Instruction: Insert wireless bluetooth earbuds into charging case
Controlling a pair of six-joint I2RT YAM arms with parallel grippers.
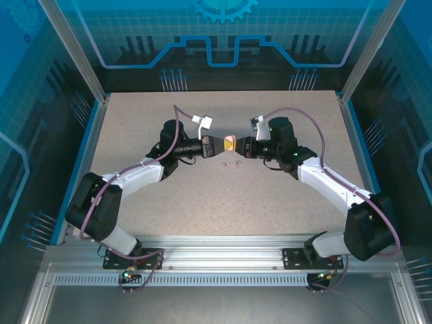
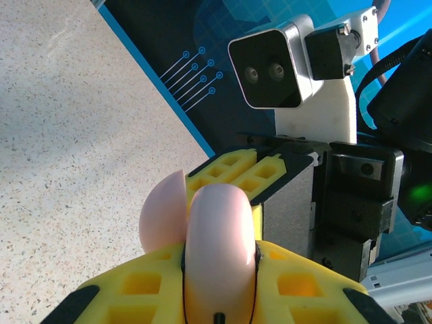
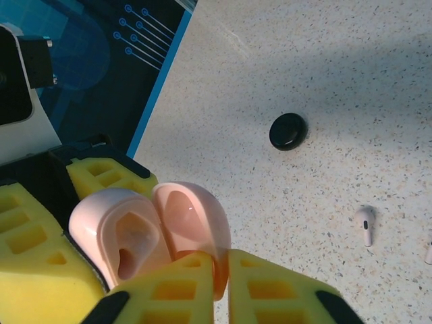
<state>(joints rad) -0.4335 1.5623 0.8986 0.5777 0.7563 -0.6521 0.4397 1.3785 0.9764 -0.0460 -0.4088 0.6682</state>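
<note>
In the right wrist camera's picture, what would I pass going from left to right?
open pink case → black round case lying on the table → pale earbud lying on the table

Case (image 1: 230,143) between left hand (image 1: 215,144), right hand (image 1: 242,146) (mid-table (image 1: 135,135)); earbuds (image 1: 223,164) on table before it.

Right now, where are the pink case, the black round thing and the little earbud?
pink case (image 3: 185,226): right wrist view, inside one open half.
black round case (image 3: 288,131): right wrist view, middle of its top.
pale earbud (image 3: 365,225): right wrist view, middle of its body.
</note>
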